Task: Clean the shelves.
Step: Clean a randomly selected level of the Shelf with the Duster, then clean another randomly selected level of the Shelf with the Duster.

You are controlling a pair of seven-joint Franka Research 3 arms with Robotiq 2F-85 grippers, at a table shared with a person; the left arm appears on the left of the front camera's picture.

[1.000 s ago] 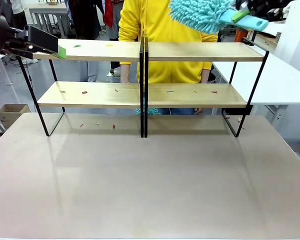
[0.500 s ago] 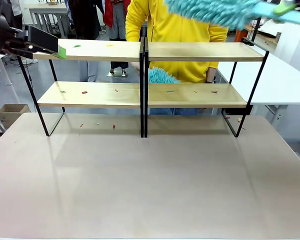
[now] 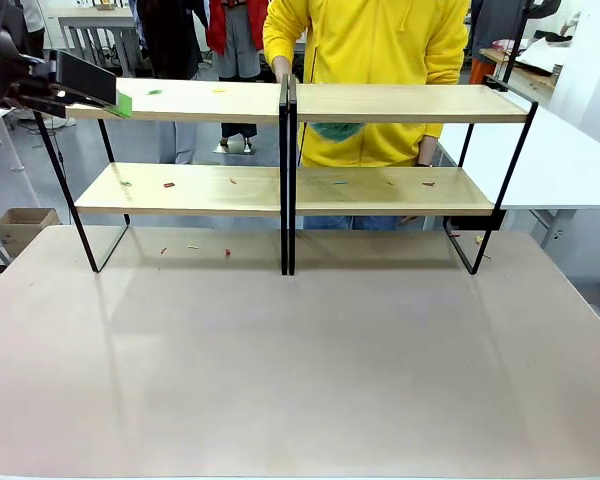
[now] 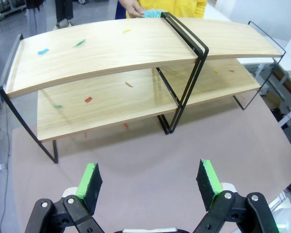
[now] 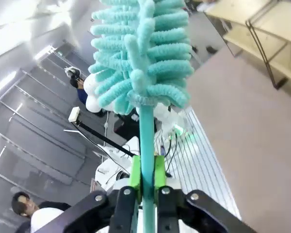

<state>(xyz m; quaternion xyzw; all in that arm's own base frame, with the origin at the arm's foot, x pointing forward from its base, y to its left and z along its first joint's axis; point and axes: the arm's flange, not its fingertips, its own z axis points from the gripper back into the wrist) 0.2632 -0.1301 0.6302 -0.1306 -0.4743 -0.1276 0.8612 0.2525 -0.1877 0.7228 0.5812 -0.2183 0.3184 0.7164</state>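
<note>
Table: the pale table [image 3: 300, 380] runs from the near edge of the front view to the racks' feet.
Shelves: the shelves [image 3: 200, 190] stand side by side at the far side of the table, their black end frames touching in the middle, two wooden boards each.
Person: a person in a yellow top [image 3: 370, 40] stands just behind the shelves.
Duster: a teal fluffy duster [image 5: 140, 58] points up and away from the right wrist, well apart from the shelves.
Right gripper: the right gripper [image 5: 146, 172] is clamped on the duster's teal handle, green pads on both sides.
Left gripper: the left gripper [image 4: 149, 174] hangs over the table with its jaws wide apart and nothing between them, facing the shelves.
Hand: the person's hand [image 4: 133, 7] rests at the top board's far edge beside something teal [image 4: 153, 13], perhaps a cloth; too small to tell.
Scraps: small coloured scraps [image 3: 168, 185] lie on both tiers, with a few on the table.
</note>
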